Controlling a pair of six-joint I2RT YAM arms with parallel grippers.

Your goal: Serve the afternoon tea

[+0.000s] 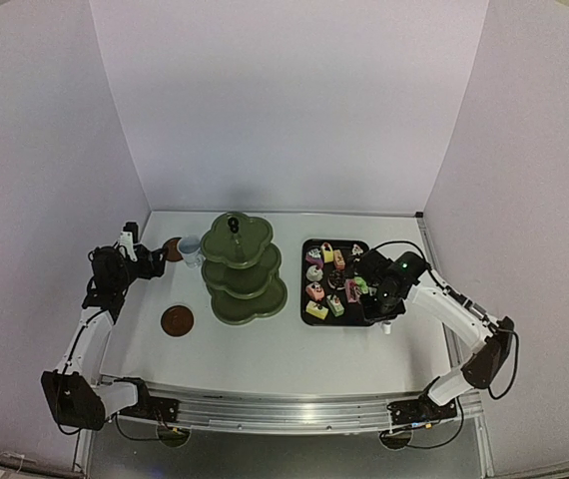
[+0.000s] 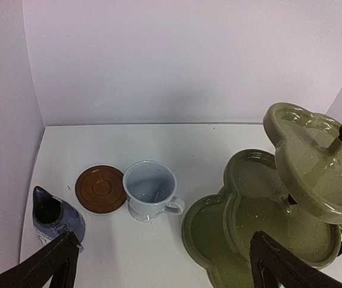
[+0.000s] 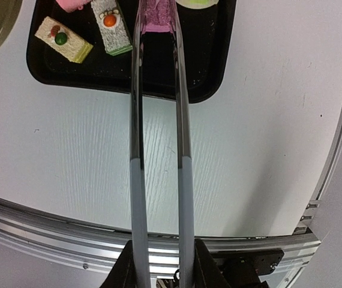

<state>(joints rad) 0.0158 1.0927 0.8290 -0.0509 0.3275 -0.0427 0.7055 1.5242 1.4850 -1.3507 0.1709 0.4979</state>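
The olive-green three-tier stand stands mid-table with bare tiers; it also shows in the left wrist view. My left gripper is open and empty, facing the white mug, a brown coaster and the blue-grey pot. A second coaster lies nearer. My right gripper is shut on the metal tongs, whose arms flank a pink cake at the tray's near side. A yellow cake and a green-edged cake lie beside it.
The black tray with several small cakes sits right of the stand. The table's aluminium front rail runs just below the tongs. Walls enclose the table on the left, back and right.
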